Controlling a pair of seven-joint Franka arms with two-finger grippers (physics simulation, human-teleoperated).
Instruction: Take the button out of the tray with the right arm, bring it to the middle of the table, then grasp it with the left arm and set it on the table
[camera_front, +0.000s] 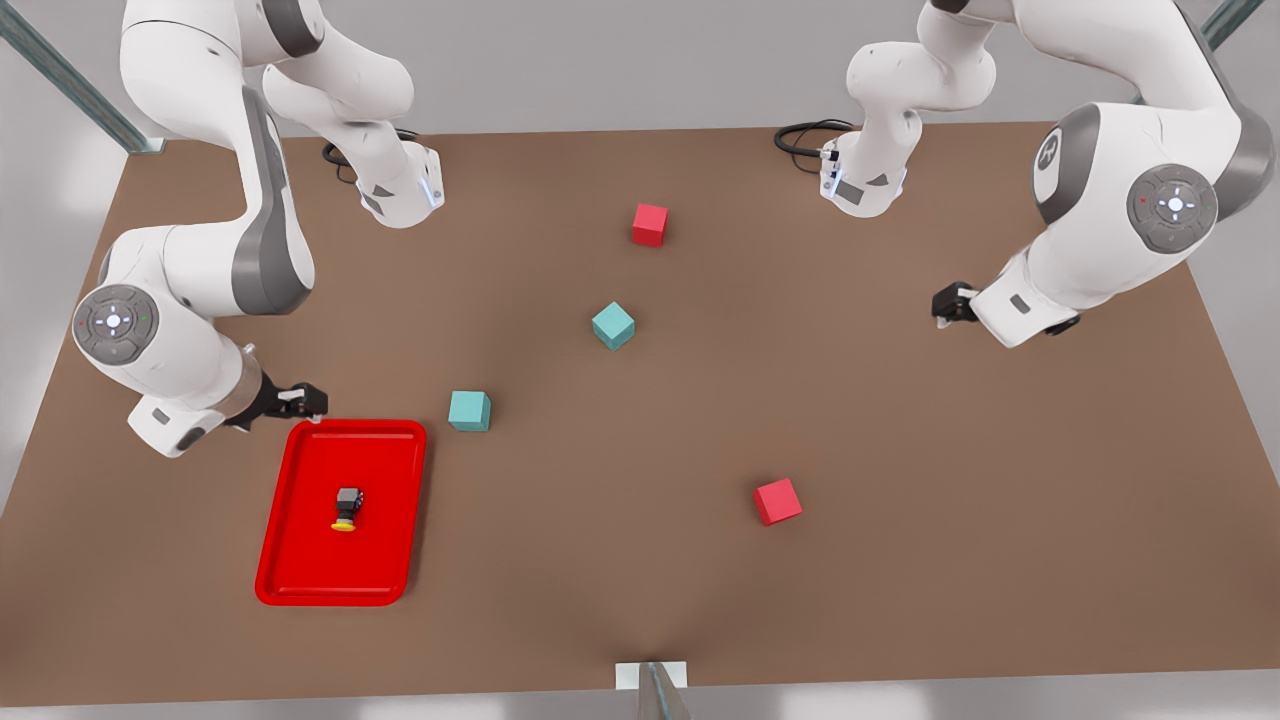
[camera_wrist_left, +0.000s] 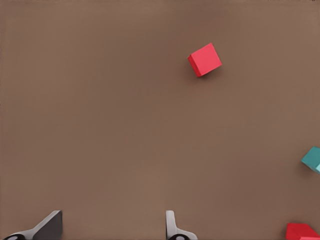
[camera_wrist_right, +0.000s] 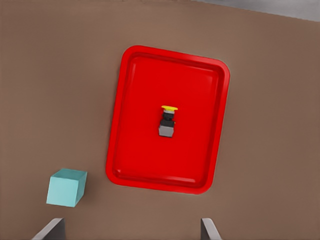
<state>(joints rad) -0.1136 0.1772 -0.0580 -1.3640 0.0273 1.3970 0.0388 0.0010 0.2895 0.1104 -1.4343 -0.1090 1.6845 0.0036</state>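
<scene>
The button (camera_front: 347, 508) (camera_wrist_right: 168, 121), a small dark grey body with a yellow cap, lies on its side near the middle of the red tray (camera_front: 385, 465) (camera_wrist_right: 142, 100). The tray sits on the brown table (camera_front: 950, 520) at the front view's left. My right gripper (camera_front: 300, 400) (camera_wrist_right: 130, 231) hovers open just beyond the tray's far edge, apart from the button. At the front view's right my left gripper (camera_front: 950, 303) (camera_wrist_left: 111, 231) hangs open over bare tabletop, holding nothing.
A teal cube (camera_front: 469, 410) (camera_wrist_right: 66, 187) stands beside the tray. Another teal cube (camera_front: 613, 325) sits mid-table. One red cube (camera_front: 650, 224) lies farther back, and a second red cube (camera_front: 777, 501) sits nearer the front.
</scene>
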